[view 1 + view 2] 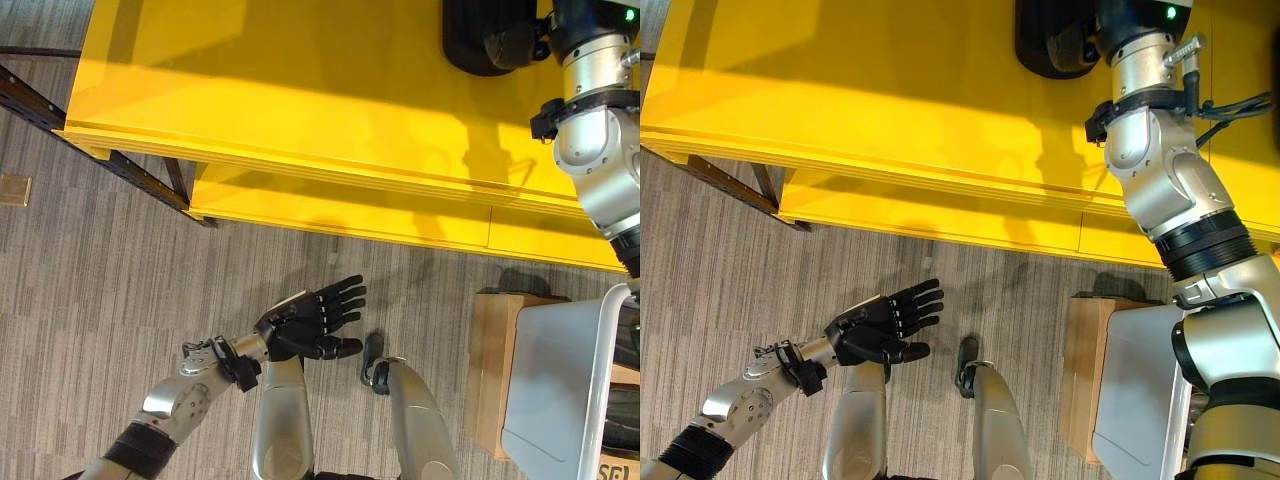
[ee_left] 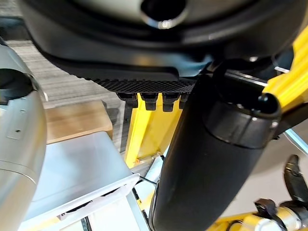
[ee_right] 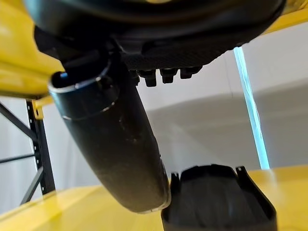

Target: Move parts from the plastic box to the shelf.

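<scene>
A black moulded part [image 1: 478,40] lies on top of the yellow shelf [image 1: 300,100] at its far right. My right hand [image 3: 110,144] reaches over the shelf beside it, fingers straight, open, its thumb tip close to the black part [image 3: 219,202]; I cannot tell if they touch. The grey plastic box [image 1: 560,390] stands at the lower right, beside my right arm, and its inside is hidden. My left hand [image 1: 310,320] hangs open and empty low over the floor in front of the shelf.
The plastic box rests on a brown cardboard carton [image 1: 492,370]. A dark metal rack frame [image 1: 100,150] runs under the shelf's left end. Grey striped carpet [image 1: 100,300] covers the floor in front of the shelf.
</scene>
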You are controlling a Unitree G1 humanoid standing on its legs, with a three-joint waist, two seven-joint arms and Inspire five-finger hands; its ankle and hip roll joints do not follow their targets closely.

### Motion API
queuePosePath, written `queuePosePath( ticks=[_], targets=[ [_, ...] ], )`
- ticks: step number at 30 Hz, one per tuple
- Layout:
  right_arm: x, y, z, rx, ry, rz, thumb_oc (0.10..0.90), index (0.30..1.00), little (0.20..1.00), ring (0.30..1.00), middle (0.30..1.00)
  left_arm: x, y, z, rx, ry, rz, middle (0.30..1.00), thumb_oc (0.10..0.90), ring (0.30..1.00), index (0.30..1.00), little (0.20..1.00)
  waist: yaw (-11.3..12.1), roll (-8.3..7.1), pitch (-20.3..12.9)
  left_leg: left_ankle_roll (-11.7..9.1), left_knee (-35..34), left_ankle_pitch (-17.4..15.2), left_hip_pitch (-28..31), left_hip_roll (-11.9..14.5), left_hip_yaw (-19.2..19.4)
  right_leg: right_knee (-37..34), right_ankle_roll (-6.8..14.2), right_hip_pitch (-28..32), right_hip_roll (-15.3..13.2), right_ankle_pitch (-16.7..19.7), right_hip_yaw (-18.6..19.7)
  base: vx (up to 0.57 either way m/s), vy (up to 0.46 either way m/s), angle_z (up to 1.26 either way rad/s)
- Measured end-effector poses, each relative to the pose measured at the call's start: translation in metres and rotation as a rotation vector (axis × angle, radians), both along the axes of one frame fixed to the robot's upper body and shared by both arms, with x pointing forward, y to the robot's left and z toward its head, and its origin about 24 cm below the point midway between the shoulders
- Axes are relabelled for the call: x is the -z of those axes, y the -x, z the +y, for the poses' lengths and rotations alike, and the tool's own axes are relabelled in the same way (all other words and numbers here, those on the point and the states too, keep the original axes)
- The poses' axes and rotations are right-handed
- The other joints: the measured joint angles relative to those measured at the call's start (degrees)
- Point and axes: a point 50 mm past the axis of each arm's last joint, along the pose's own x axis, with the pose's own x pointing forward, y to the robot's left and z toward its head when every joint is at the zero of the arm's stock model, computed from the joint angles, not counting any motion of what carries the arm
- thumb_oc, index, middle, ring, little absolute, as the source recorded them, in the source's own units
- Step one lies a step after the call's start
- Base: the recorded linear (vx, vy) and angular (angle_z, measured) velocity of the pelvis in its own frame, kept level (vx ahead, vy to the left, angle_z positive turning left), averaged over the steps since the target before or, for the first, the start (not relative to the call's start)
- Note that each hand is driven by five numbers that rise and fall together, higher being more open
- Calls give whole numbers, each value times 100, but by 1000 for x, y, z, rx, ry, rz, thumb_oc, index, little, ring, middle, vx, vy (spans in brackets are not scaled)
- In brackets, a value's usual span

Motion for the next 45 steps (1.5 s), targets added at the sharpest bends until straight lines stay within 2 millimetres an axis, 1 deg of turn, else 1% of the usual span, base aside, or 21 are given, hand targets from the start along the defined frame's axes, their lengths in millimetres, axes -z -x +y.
queuePosePath(
  ticks=[1, 2, 4, 5, 7, 11, 14, 15, 17, 19, 22, 26, 29, 32, 35, 37, 38, 41, 45],
  targets=[
    [3, -1, 0, 1, 4, 30, 900, 1000, 1000, 1000, 1000, 0, 0, 0, 1, 0, 1, 1000, 900, 1000, 1000, 1000, -9, 0, 0, 1, -5, 1, -1, 2, 14, -1, 4, -12, 0, 4, 11, -56, -25, -4],
    [10, -5, -3, 21, -9, 102, 900, 1000, 1000, 1000, 1000, 0, 0, -1, 1, 2, 2, 1000, 900, 1000, 1000, 1000, -8, 0, 0, 3, -5, 0, -2, 3, 35, 4, 6, -19, 0, 5, 26, -43, -30, -4],
    [16, -8, -8, 32, -56, 176, 900, 1000, 1000, 1000, 1000, 1, 0, -1, 0, 2, 2, 1000, 900, 1000, 1000, 1000, -2, -1, 0, 3, -5, 0, -3, 5, 31, 4, 6, -19, 1, 5, 20, -22, -16, -1],
    [22, -13, -14, 51, -116, 270, 900, 1000, 1000, 1000, 1000, 0, 0, 0, -2, 2, 0, 1000, 900, 1000, 1000, 1000, 1, -1, 0, 3, -5, 0, -4, 8, 30, 2, 6, -17, 1, 5, 18, 0, 0, 0],
    [30, -18, -22, 77, -161, 378, 900, 1000, 1000, 1000, 1000, 0, -1, -1, -4, 0, -1, 1000, 900, 1000, 1000, 1000, 3, -2, -1, 3, -4, 0, -2, 10, 30, -10, 7, -5, 1, 5, 15, 0, 0, 0],
    [43, -25, -36, 103, -243, 543, 900, 1000, 1000, 1000, 1000, -1, -2, -1, -5, -4, 1, 1000, 900, 1000, 1000, 1000, 8, -7, -1, 5, 15, 1, 2, 13, 26, -29, 22, 25, 0, 16, 9, 0, 0, 0],
    [40, -31, -40, 135, -250, 562, 900, 1000, 1000, 1000, 1000, -5, -5, -2, 1, -7, -5, 1000, 900, 1000, 1000, 1000, 36, -13, -3, 3, 21, 6, 6, 12, -12, -11, 24, 41, 1, 23, -18, 13, -86, 5],
    [35, -34, -43, 144, -282, 562, 900, 1000, 1000, 1000, 1000, -6, -6, -2, 5, -9, -4, 1000, 900, 1000, 1000, 1000, 37, -14, -3, -2, 15, 24, 5, 23, -69, -41, 9, 69, 11, 32, -68, 9, -41, 10],
    [33, -33, -44, 145, -283, 554, 900, 1000, 1000, 1000, 1000, -6, -7, -2, 4, -9, -7, 1000, 900, 1000, 1000, 1000, 47, -19, -5, -5, 7, 33, 5, 38, -89, -80, -3, 105, 25, 40, -112, 21, -45, 8],
    [30, -35, -44, 151, -298, 548, 900, 1000, 1000, 1000, 1000, -4, -5, -2, 4, -11, 5, 1000, 900, 1000, 1000, 1000, 83, -23, -4, -5, 4, 37, -7, 41, -105, -97, 0, 98, 29, 48, -114, 11, -17, 1],
    [31, -36, -44, 153, -294, 550, 900, 1000, 1000, 1000, 1000, -1, -3, -1, 5, -15, 25, 1000, 900, 1000, 1000, 1000, 116, -28, -2, -3, 3, 35, -19, 38, -107, -110, 2, 94, 28, 49, -111, 27, 3, 0],
    [27, -35, -41, 191, -212, 513, 900, 1000, 1000, 1000, 1000, 3, 0, 1, -4, -14, 41, 1000, 900, 1000, 1000, 1000, 141, -30, -1, -1, -17, 34, -29, 38, -100, -138, 5, 88, 26, 52, -107, 19, 7, 0],
    [19, -34, -36, 300, -71, 409, 900, 1000, 1000, 1000, 1000, 3, 1, 1, -5, -14, 41, 1000, 900, 1000, 1000, 1000, 151, -29, -1, 0, -14, 34, -125, 30, -96, -119, 5, -5, 21, 52, -100, 0, 0, 0],
    [11, -31, -36, 391, 18, 300, 900, 1000, 1000, 1000, 1000, 4, 2, 2, -7, -15, 44, 1000, 900, 1000, 1000, 1000, 166, -29, 1, -1, -11, 39, -210, 12, -106, -91, 5, -112, 13, 52, -102, 0, 0, 0],
    [10, -30, -33, 410, 69, 269, 900, 1000, 1000, 1000, 1000, 5, 3, 2, -6, -15, 47, 1000, 900, 1000, 1000, 1000, 171, -29, 1, -1, -6, 41, -211, 4, -100, -92, 6, -113, 3, 52, -96, 0, 0, 0],
    [7, -28, -26, 402, 107, 259, 900, 1000, 1000, 1000, 1000, 6, 3, 2, -8, -14, 50, 1000, 900, 1000, 1000, 1000, 168, -29, 1, 1, -2, 40, -213, 0, -91, -89, 6, -113, -1, 52, -90, 16, 16, -1],
    [6, -27, -17, 391, 160, 257, 900, 1000, 1000, 1000, 1000, 5, 3, 2, -6, -11, 47, 1000, 900, 1000, 1000, 1000, 165, -29, 2, 10, 14, 33, -211, 0, -71, -84, 7, -119, -5, 51, -77, 37, 33, -3],
    [11, -28, -4, 397, 281, 284, 900, 1000, 1000, 1000, 1000, 3, 1, 1, -7, -9, 34, 1000, 900, 1000, 1000, 1000, 172, -28, 2, 17, 35, 29, -221, -15, -49, -1, 18, -166, -24, 39, -53, 68, 9, -2],
    [25, -33, -1, 426, 376, 379, 900, 1000, 1000, 1000, 1000, 3, 2, 2, -10, -8, 31, 1000, 900, 1000, 1000, 1000, 182, -30, 4, 23, 67, 16, -214, -95, -75, 198, 13, -211, -113, -96, -64, 84, -33, 9]
  ],
)
